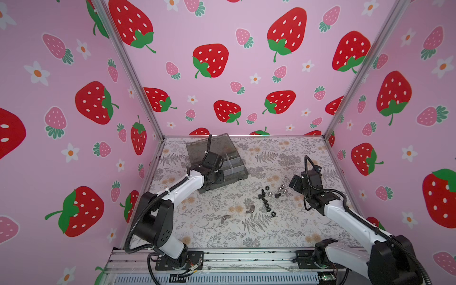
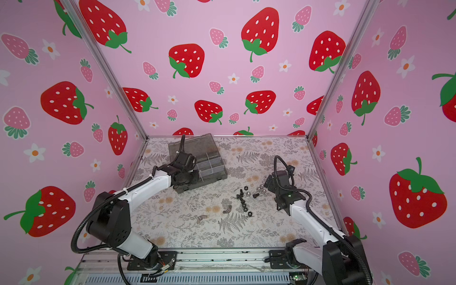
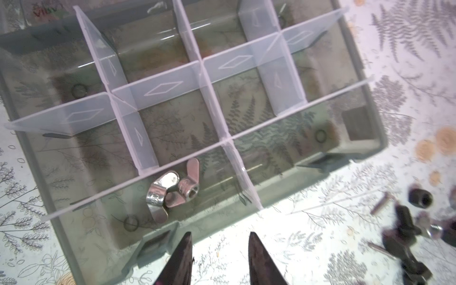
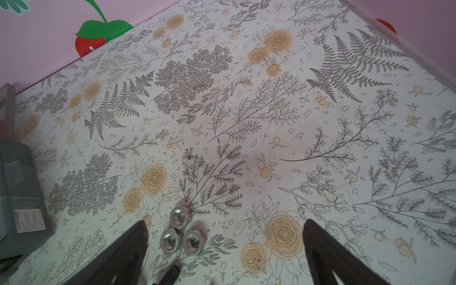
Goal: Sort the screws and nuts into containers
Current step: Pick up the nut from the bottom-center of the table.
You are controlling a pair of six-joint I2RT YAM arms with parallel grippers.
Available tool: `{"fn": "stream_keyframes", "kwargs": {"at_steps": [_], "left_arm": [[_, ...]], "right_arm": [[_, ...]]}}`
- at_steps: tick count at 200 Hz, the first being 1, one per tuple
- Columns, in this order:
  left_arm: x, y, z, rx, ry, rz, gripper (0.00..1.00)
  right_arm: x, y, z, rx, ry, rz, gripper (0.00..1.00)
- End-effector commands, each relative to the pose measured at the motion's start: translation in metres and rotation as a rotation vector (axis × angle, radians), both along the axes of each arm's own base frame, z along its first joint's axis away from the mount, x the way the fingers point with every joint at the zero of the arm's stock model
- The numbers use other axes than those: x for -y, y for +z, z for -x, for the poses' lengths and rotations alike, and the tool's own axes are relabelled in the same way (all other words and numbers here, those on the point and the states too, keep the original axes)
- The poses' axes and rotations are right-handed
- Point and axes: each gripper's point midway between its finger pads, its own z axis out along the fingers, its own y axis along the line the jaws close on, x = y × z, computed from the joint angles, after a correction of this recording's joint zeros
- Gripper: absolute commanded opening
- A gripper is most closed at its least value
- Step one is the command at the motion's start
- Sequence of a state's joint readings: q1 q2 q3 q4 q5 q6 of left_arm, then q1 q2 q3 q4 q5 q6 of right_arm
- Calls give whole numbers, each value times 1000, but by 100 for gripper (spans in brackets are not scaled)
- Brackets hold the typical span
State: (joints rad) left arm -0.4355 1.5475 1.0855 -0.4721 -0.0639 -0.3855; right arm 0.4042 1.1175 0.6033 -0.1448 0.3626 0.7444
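Left hand (image 3: 220, 249) hangs short of the organiser box (image 3: 370, 103), jaws apart and empty; two wing nuts (image 3: 172, 192) lie in the compartment (image 3: 98, 195) just ahead, so that drop seems done; right hand (image 4: 225, 229), spread wide, straddles three silver nuts (image 4: 179, 233); next, I judge: left hand to a loose wing nut

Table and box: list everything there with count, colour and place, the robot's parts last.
table: one, white with grey and orange floral print, under everything
box: one, smoky grey, lid open, back left of the table
boxed wing nuts: two, silver, touching, in one edge compartment near the left hand
loose wing nuts: two, grey, apart, mid-table
black bolts and nuts: several, count unclear, heaped right of middle
silver nuts: four, three clustered on the table ahead of the right hand, one apart by the black bolts
left hand: open, empty, at the box's edge
right hand: open, empty, by the silver nuts
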Motion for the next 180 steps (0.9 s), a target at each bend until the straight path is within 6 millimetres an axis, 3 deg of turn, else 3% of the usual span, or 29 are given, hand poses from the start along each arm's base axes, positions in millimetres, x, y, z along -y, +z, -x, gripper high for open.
{"fn": "stream_keyframes", "kwargs": {"at_steps": [1,41,74,126,180], "left_arm": [[8,-7,39,-55,-72,-11,40],[18,-31,116,-146,-187,-108,47],[20,-44,157,-170,-239,-156,58],[19,-64,181,-220,-273,-160,62],[19,-80,175,-230,-279,-224,58]], "right_arm": [[2,9,1,17,-24,-13,100],[4,8,2,14,-30,-3,100],[5,8,4,14,-33,-7,100],[5,7,6,11,-36,-10,100],[6,6,6,10,-41,-10,100]]}}
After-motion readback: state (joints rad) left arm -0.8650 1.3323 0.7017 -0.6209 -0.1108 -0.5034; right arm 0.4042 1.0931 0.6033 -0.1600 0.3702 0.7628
